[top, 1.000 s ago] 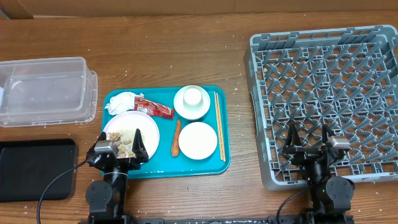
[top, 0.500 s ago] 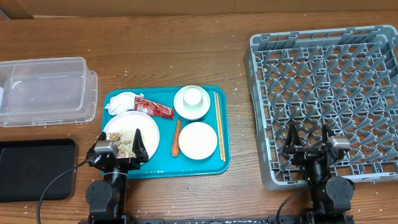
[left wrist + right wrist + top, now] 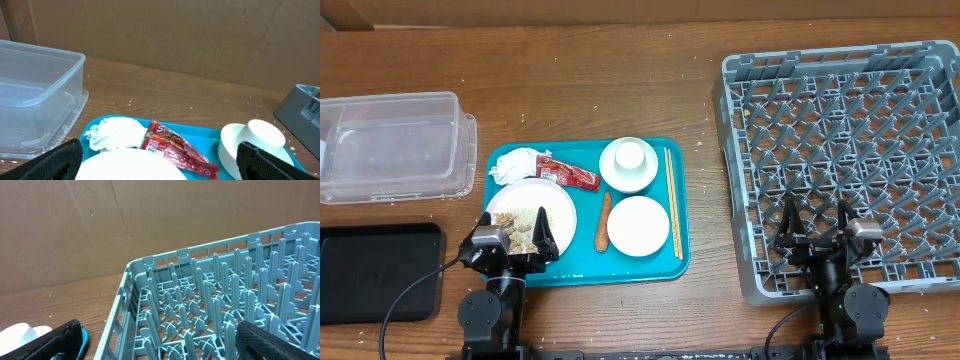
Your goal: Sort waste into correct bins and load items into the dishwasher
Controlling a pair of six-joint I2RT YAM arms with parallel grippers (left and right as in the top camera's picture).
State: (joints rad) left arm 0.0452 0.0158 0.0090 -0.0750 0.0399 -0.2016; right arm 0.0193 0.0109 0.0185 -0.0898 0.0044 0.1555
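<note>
A teal tray (image 3: 672,262) holds a crumpled white napkin (image 3: 516,164), a red wrapper (image 3: 567,173), a plate with food scraps (image 3: 532,214), a carrot (image 3: 604,221), a cup on a saucer (image 3: 629,163), an empty white plate (image 3: 638,225) and chopsticks (image 3: 671,200). My left gripper (image 3: 513,238) is open and empty over the tray's front left; its view shows the napkin (image 3: 114,132), wrapper (image 3: 177,148) and cup (image 3: 262,135). My right gripper (image 3: 815,228) is open and empty over the front edge of the grey dish rack (image 3: 840,150), which also shows in the right wrist view (image 3: 210,305).
A clear plastic bin (image 3: 392,145) stands at the far left, also in the left wrist view (image 3: 35,100). A black bin (image 3: 375,270) lies at the front left. A cardboard wall runs along the back of the wooden table.
</note>
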